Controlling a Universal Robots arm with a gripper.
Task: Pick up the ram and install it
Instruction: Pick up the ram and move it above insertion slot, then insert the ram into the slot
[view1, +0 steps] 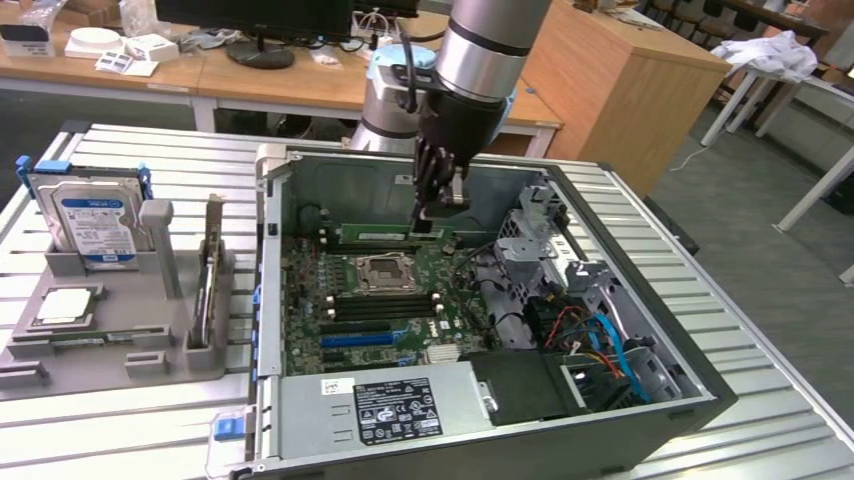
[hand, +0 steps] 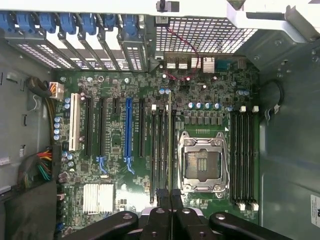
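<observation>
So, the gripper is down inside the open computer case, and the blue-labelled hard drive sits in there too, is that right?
Not quite: the hard drive stands in the grey rack outside the case, on the exterior view's left. The gripper is indeed inside the case.

Table (view1: 761, 330) ribbed bare metal; case (view1: 627, 440) matt grey metal; ram (view1: 378, 233) matt green board; 1 o'clock cabinet (view1: 627, 90) smooth wood.
</observation>
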